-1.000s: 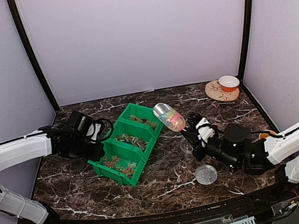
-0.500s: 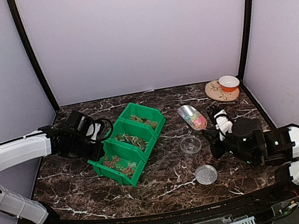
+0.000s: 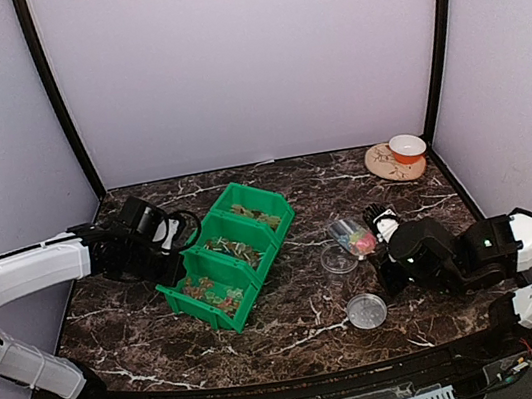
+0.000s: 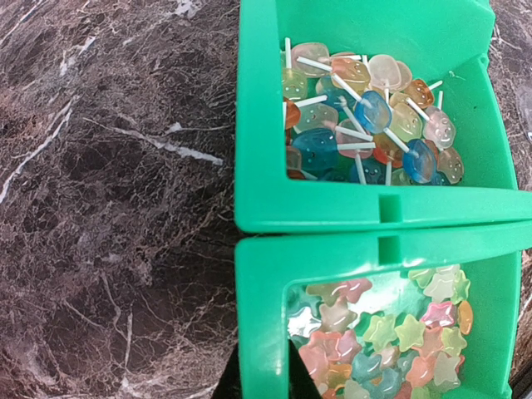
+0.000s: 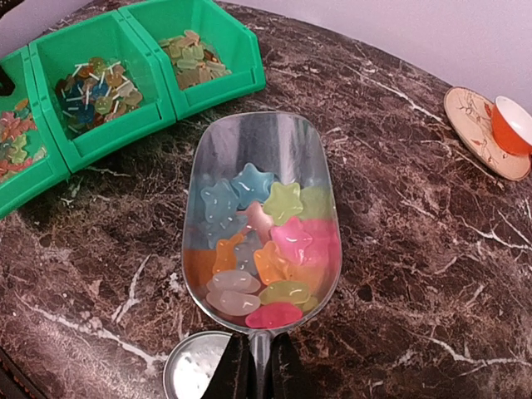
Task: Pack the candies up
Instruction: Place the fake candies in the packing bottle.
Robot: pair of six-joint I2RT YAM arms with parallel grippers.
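Your star candies [image 5: 258, 241] lie in a clear scoop [image 5: 258, 158]. The scoop hangs low over the table [image 3: 297, 331], just right of the small clear jar [image 3: 338, 259]. Your right claw [image 5: 258, 370] is clenched on the scoop's handle. More candies fill the green bins [image 3: 218, 268] on the left. Your left claw [image 3: 166, 261] is clenched at the bins' left side; you cannot tell if it pinches them.

I see translucent star and oval candies [image 5: 259, 241], pink, blue, green, orange, heaped at the handle end of my scoop [image 5: 258, 141].
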